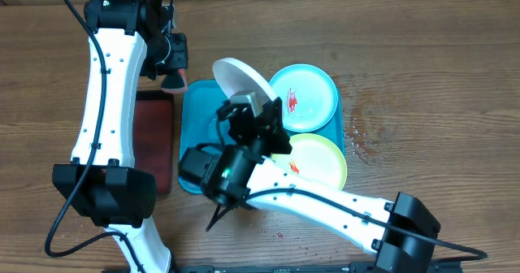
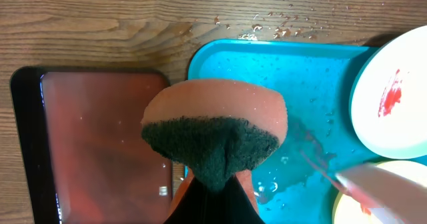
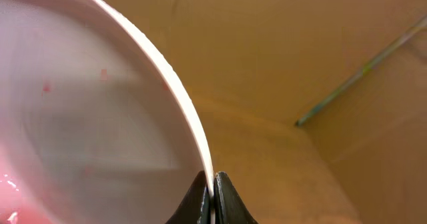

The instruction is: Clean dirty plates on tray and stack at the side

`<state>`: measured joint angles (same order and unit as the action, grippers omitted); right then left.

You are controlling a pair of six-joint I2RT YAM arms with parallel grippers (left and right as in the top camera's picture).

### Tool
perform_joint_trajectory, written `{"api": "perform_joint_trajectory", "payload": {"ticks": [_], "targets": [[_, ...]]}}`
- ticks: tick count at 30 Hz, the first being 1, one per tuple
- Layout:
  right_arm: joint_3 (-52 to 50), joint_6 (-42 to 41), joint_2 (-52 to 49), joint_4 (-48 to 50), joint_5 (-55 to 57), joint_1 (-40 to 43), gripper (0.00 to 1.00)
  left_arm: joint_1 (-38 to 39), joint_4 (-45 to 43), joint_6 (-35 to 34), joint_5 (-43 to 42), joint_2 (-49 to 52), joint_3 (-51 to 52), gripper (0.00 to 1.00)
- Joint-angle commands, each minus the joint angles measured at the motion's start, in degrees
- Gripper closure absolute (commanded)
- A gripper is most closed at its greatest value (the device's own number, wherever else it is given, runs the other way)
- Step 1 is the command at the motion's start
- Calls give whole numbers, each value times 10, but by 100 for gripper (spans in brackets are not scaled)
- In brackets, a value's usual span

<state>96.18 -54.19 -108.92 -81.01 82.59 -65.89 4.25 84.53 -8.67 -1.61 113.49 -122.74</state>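
Over the gap between black tray (image 1: pixel 154 139) and teal tray (image 1: pixel 195 110), the left gripper (image 2: pixel 213 201) clamps a sponge (image 2: pixel 213 127) (orange, green pad), while the right gripper (image 3: pixel 213 191) pinches the rim of the white plate (image 1: pixel 240 80), tilted above the tray beside the blue plate (image 1: pixel 313 94) and the green plate (image 1: pixel 321 159).

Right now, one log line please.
left pincer: shut on sponge; right pincer: shut on white plate; tray: blue plate, green plate smeared
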Motion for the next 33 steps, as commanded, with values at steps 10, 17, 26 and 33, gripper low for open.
{"api": "perform_joint_trajectory", "payload": {"ticks": [10, 17, 26, 33], "targets": [[1, -49, 12, -10, 65, -12, 96, -2, 10, -8, 5, -7, -10, 96], [1, -229, 52, -115, -82, 9, 96, -2, 19, -9, 4, -7, -10, 96], [1, -148, 152, -107, -229, 119, 96, 10, 3, -22, -29, -7, 32, 96], [1, 87, 172, -4, -438, 272, 96, 17, -12, -23, -29, -7, 53, 96]]}}
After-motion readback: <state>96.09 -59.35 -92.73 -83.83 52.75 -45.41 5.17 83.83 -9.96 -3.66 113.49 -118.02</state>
